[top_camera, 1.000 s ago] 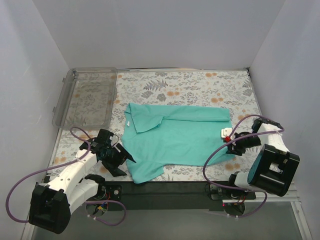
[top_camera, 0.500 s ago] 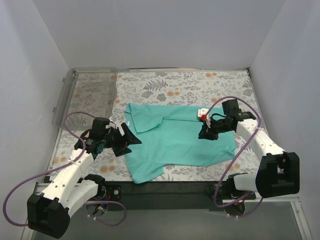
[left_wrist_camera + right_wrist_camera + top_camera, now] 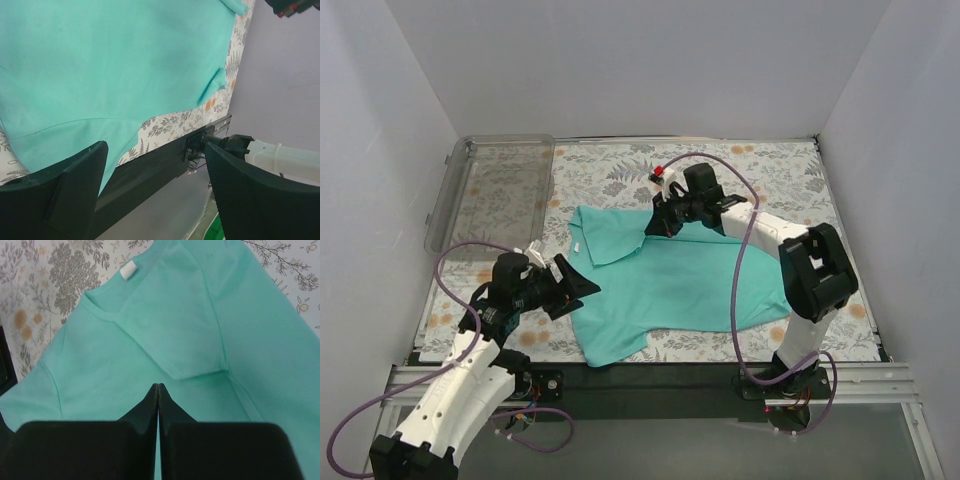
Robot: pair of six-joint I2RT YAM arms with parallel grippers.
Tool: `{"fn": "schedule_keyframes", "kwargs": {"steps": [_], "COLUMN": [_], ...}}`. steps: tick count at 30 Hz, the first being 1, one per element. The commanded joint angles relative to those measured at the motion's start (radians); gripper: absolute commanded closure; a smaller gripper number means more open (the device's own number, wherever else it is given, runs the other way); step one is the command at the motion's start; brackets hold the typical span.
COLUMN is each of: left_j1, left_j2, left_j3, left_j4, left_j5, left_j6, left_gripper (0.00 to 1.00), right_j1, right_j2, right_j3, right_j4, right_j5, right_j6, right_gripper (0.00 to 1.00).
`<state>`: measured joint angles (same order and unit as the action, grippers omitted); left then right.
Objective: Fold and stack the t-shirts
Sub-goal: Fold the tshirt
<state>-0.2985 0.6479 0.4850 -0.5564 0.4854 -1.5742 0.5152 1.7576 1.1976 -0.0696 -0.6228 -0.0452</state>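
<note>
Folding stage, one t-shirt point(image 3: 690, 280): teal, spread flat mid-table point(image 3: 770, 170), collar toward the bin point(image 3: 448, 200) side, one sleeve turned in over the chest. Nothing is stacked yet.

Right gripper point(image 3: 655, 222): fingers pressed together in the air above the shirt, by the turned sleeve. No cloth is pinched between them.

Left gripper point(image 3: 578, 290): fingers apart, empty, just beside the near-left edge.

Next move, as judged: the left fingers descend and close on that edge. Both arms can then lift one side and lay it across evenly, without dragging the shirt.
</note>
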Motion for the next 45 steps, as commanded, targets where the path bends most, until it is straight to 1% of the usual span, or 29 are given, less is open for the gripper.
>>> {"fn": "schedule_keyframes", "kwargs": {"steps": [1, 5, 13, 19, 24, 28, 29, 30, 33, 36, 38, 39, 40, 41, 42, 43, 44, 45], "left_j1": [-0.004, -0.004, -0.004, -0.005, -0.004, -0.005, -0.004, -0.004, -0.005, -0.004, -0.005, -0.005, -0.004, -0.004, -0.004, -0.004, -0.005, -0.004], "left_j2": [-0.054, -0.097, -0.139, -0.136, -0.142, -0.146, -0.145, -0.145, -0.142, -0.14, -0.14, -0.14, -0.14, -0.139, -0.139, -0.137, -0.134, -0.134], "left_j3": [-0.025, -0.051, -0.088, -0.086, -0.091, -0.097, -0.097, -0.095, -0.094, -0.086, -0.076, -0.066, -0.063, -0.06, -0.059, -0.063, -0.066, -0.074], "left_j4": [-0.017, -0.046, -0.051, -0.05, -0.053, -0.05, -0.048, -0.048, -0.048, -0.059, -0.079, -0.089, -0.1, -0.132, -0.146, -0.158, -0.19, -0.203], "left_j5": [-0.011, -0.01, -0.005, -0.01, -0.011, -0.008, -0.008, -0.01, -0.011, -0.024, -0.034, -0.047, -0.053, -0.057, -0.06, -0.051, -0.05, -0.045], "left_j6": [-0.038, -0.052, -0.07, -0.067, -0.067, -0.067, -0.067, -0.066, -0.061, -0.056, -0.055, -0.055, -0.066, -0.076, -0.087, -0.105, -0.15, -0.174], "left_gripper": [0.28, 0.28, 0.28, 0.28, 0.28, 0.28, 0.28, 0.28, 0.28, 0.27, 0.27, 0.27, 0.27, 0.27, 0.27, 0.27, 0.27, 0.27], "right_j1": [0.034, 0.037, 0.057, 0.066, 0.066, 0.066, 0.069, 0.071, 0.071, 0.071, 0.065, 0.057, 0.051, 0.043, 0.03, 0.019, 0.008, -0.013], "right_j2": [0.066, 0.152, 0.247, 0.283, 0.247, 0.261, 0.272, 0.284, 0.318, 0.28, 0.2, 0.168, 0.098, 0.059, 0.021, -0.057, -0.099, -0.14], "right_j3": [0.097, 0.169, 0.191, 0.177, 0.157, 0.217, 0.25, 0.263, 0.287, 0.298, 0.301, 0.3, 0.286, 0.275, 0.263, 0.219, 0.188, 0.153], "right_j4": [0.088, 0.082, 0.011, -0.036, -0.058, -0.137, -0.18, -0.2, -0.243, -0.242, -0.243, -0.243, -0.248, -0.278, -0.31, -0.344, -0.413, -0.441], "right_j5": [0.035, 0.063, 0.055, 0.092, 0.149, 0.184, 0.199, 0.201, 0.18, 0.155, 0.149, 0.124, 0.111, 0.057, 0.023, -0.015, -0.064, -0.078], "right_j6": [0.168, 0.176, 0.134, 0.104, 0.07, 0.048, 0.05, 0.021, 0.008, -0.027, -0.057, -0.103, -0.128, -0.225, -0.295, -0.368, -0.501, -0.556], "right_gripper": [0.99, 0.99, 0.99, 0.99, 0.99, 0.99, 0.99, 0.99, 0.99, 0.99, 0.96, 0.93, 0.91, 0.89, 0.84, 0.82, 0.78, 0.67]}}
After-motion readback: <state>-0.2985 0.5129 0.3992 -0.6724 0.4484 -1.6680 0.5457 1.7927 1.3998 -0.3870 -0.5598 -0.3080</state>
